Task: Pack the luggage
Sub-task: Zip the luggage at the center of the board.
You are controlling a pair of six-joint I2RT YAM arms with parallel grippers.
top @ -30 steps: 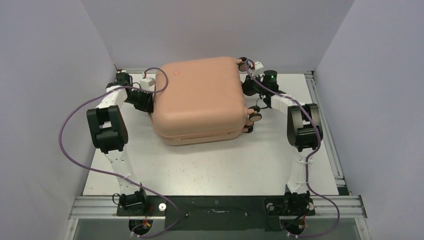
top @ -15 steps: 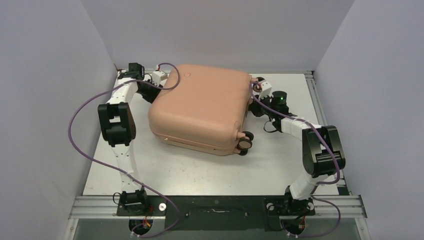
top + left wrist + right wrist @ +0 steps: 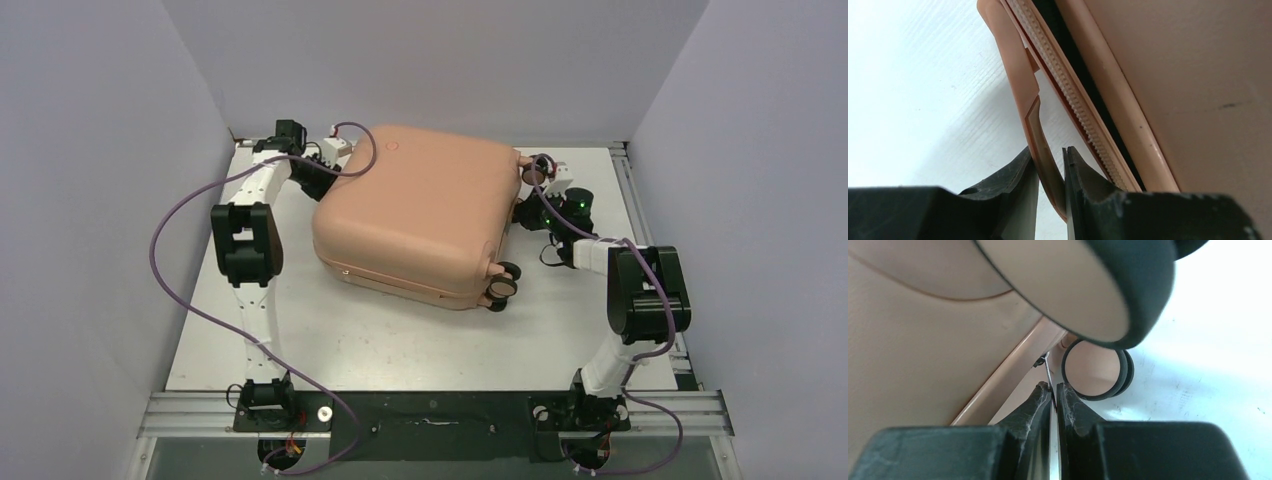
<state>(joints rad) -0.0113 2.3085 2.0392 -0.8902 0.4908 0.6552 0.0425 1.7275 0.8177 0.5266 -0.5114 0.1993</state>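
The salmon-pink luggage [image 3: 420,215] lies closed and flat on the white table, turned at a slant, with a small round dot [image 3: 392,145] near its far left corner. My left gripper [image 3: 322,172] is at that far left corner. In the left wrist view it [image 3: 1048,155] is shut on the case's pink side handle [image 3: 1034,117], beside the zipper teeth [image 3: 1068,95]. My right gripper [image 3: 525,205] is at the right side by the wheels. In the right wrist view it [image 3: 1052,386] is shut on a thin metal zipper pull [image 3: 1047,367].
Pink-and-black caster wheels stick out at the case's near right corner [image 3: 500,285] and far right corner [image 3: 535,170]; two [image 3: 1095,372] fill the right wrist view. Grey walls close in on three sides. Bare white table [image 3: 400,340] lies between the case and the arm bases.
The luggage has turned clockwise and slid to the right. Both grippers went with it: the left toward the back, the right outward with its elbow swung nearer.
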